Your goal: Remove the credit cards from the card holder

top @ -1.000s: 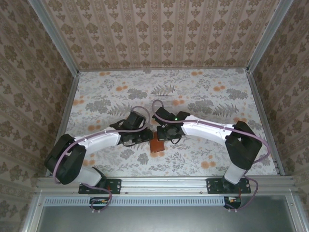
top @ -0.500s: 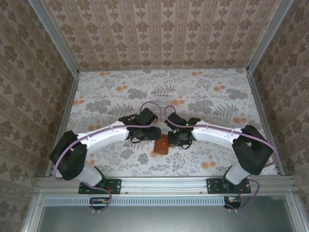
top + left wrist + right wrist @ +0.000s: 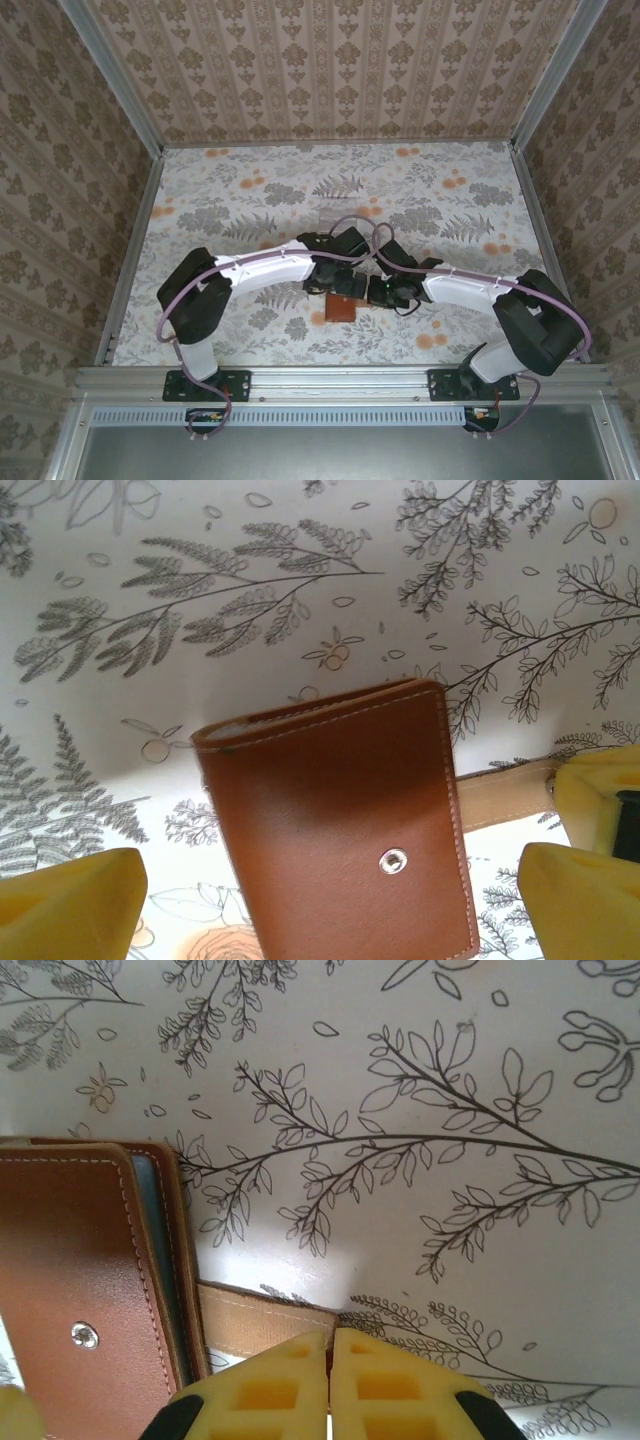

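Observation:
The card holder (image 3: 340,308) is a reddish-brown leather wallet lying closed on the floral table, snap stud facing up. Seen from the left wrist, the card holder (image 3: 340,810) lies between the wide-apart yellow fingers (image 3: 75,905) of my open left gripper (image 3: 330,890), which touch nothing. Its tan strap tab (image 3: 500,795) runs right to the right gripper's fingers. In the right wrist view my right gripper (image 3: 330,1345) is shut on the end of the strap tab (image 3: 265,1318), beside the card holder (image 3: 80,1280). The credit cards are hidden inside. From above, the left gripper (image 3: 335,283) is over the wallet's back edge and the right gripper (image 3: 372,293) is to the wallet's right.
A faint clear tray (image 3: 335,213) lies farther back at the table's middle. Patterned walls close in the table on three sides, and a metal rail (image 3: 340,378) runs along the near edge.
The left gripper has opened wide. Both arms and the wallet have shifted a little to the right.

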### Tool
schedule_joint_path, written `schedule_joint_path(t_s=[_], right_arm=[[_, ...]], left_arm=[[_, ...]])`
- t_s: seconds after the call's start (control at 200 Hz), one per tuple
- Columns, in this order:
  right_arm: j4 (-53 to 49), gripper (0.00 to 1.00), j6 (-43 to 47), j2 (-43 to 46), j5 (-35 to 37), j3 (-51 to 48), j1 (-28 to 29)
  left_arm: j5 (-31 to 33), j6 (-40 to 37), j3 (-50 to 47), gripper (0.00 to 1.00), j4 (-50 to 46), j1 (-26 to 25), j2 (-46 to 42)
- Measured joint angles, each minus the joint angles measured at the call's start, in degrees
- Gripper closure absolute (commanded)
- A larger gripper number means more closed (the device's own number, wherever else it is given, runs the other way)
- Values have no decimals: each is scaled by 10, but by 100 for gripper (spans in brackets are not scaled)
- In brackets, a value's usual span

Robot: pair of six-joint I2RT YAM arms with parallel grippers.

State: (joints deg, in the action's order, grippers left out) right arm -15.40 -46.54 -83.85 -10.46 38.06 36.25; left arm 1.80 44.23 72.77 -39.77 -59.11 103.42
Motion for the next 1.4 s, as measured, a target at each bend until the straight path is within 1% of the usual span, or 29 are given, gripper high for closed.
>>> schedule_joint_path(t_s=[0.115,0.275,0.46,0.825,1.0,1.205,1.4], right_arm=[[38,92,-7,0,-26,-16,-12],[65,92,-16,0,-46,-27,-18],[70,92,-17,1,-51,-30,-21],[71,93,-18,7,-52,-34,-23],[68,93,-18,12,-52,-34,-23],[57,93,-16,15,-52,-33,-23],[42,93,-16,15,-52,-23,-24]], left_arm=[[2,0,16,1,-16,-3,20],[5,6,27,5,-29,-5,47],[7,14,28,9,-41,-6,64],[15,21,28,20,-51,-9,63],[24,21,28,21,-60,-9,47],[38,21,21,21,-73,-8,3],[45,26,-16,30,-71,-3,-44]])
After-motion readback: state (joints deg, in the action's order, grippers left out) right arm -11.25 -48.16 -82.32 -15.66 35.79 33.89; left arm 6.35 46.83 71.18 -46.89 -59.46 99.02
